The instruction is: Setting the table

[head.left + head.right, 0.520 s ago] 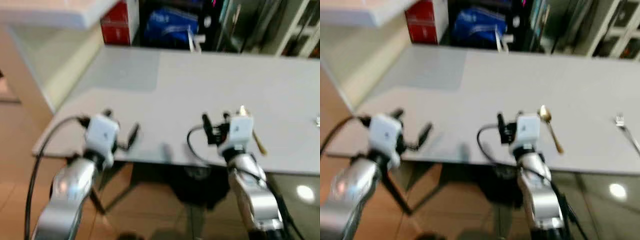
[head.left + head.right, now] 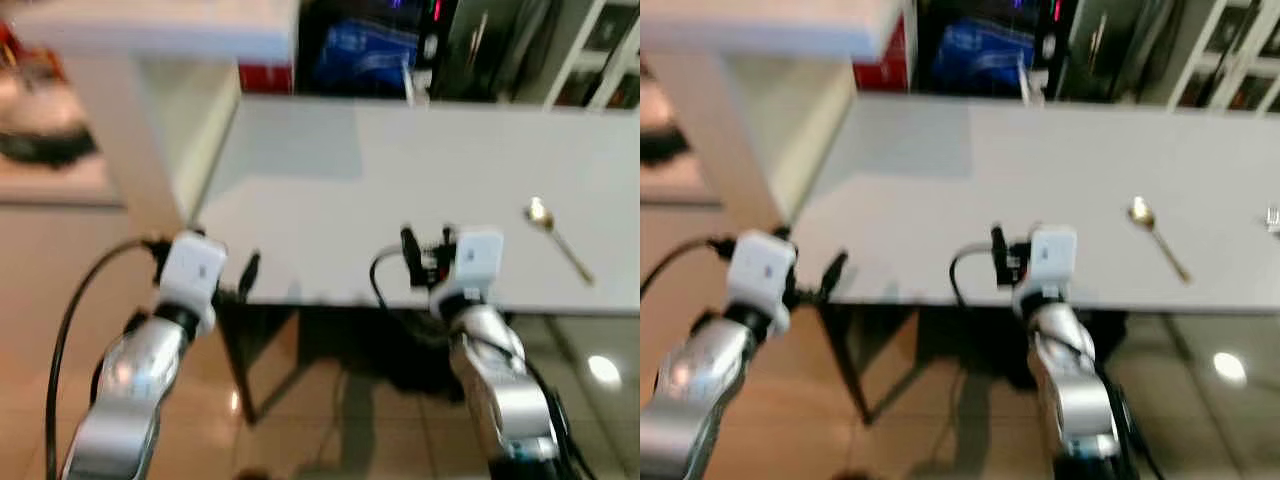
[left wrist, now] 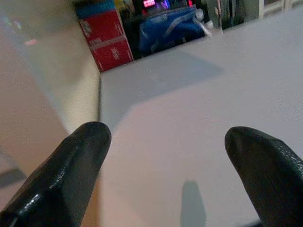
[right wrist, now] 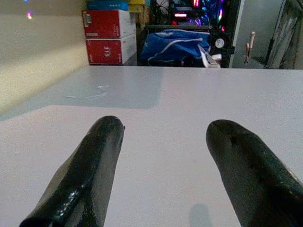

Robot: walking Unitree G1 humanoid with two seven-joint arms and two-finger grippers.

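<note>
1. White table (image 2: 420,170) ahead, long and pale, bare over most of its top; near edge running across the head views just beyond both wrists.
2. Gold spoon (image 2: 558,238) lying flat on the table toward the robot's right, bowl away from the robot, handle slanting back toward the near edge; well apart from both grippers.
3. Fork (image 2: 1272,218) barely visible at the far right rim of the right eye view, on the same tabletop; too cut off to tell more.
4. Left gripper (image 3: 165,156) held at the table's near left corner, fingers spread wide with nothing between them; black fingertips (image 3: 87,146) over the pale top in the left wrist view.
5. Right gripper (image 4: 163,156) held low over the near edge around the middle of the table, fingers likewise spread and empty; spoon off to its right.
6. Red boxes (image 4: 110,37) and a blue bag (image 4: 177,45) beyond the far edge of the table, against a dark cluttered background; tan tiled floor (image 2: 60,300) to the left and below.
</note>
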